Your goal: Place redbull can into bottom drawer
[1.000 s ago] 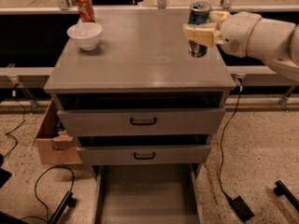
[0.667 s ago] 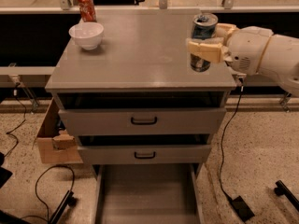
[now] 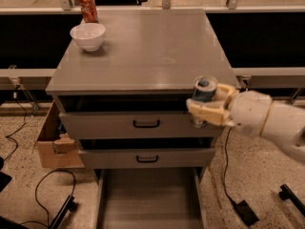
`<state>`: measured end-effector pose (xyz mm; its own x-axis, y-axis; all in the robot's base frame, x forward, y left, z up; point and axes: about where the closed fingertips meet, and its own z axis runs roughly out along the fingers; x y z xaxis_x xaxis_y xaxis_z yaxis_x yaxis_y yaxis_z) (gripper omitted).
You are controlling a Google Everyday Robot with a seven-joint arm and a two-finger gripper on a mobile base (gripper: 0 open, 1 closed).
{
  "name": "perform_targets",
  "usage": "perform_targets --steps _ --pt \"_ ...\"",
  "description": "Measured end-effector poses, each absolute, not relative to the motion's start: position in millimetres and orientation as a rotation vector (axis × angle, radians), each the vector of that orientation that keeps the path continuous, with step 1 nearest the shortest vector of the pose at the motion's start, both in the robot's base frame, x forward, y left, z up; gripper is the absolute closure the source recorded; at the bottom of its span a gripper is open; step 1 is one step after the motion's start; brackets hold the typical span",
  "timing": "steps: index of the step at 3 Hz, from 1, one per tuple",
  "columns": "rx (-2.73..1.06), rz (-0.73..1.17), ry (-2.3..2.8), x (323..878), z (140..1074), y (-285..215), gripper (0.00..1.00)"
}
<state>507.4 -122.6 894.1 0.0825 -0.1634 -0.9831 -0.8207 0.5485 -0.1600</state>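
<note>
Redbull can is clamped between the cream fingers of the gripper, which are closed around its lower body. The silver top is left showing above them. The redbull can is kept roughly upright, which is judged to suit a standing placement. It is held off the cabinet top, in front of the cabinet's front right corner, a little above the level of the cabinet top. The white arm is seen entering from the right, so most of the cabinet front is left unobstructed.

The bottom drawer is pulled out, with its flat grey floor exposed. It lies well below the can, which is positioned toward the drawer's right side. A descent with a shift to the left is judged to be required before release, and the front of the middle drawer should be cleared on the way.

At the far left rear of the cabinet top, a white bowl is set just in front of an orange-red soda can; both are well apart from the gripper. A cardboard box is placed against the cabinet's left side on the speckled floor, where black cables are laid.
</note>
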Motion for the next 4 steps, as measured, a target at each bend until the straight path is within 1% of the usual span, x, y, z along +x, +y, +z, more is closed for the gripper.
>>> perform_targets --steps 1,2,3,4 --pt "-0.809 0.668 1.529 479 804 -121 1.0" --pt "-0.695 0.711 1.66 470 706 -106 1.0" --pt "-0.643 0.679 1.704 477 685 -111 1.0" --pt "-0.647 0.677 1.701 478 687 -111 1.0"
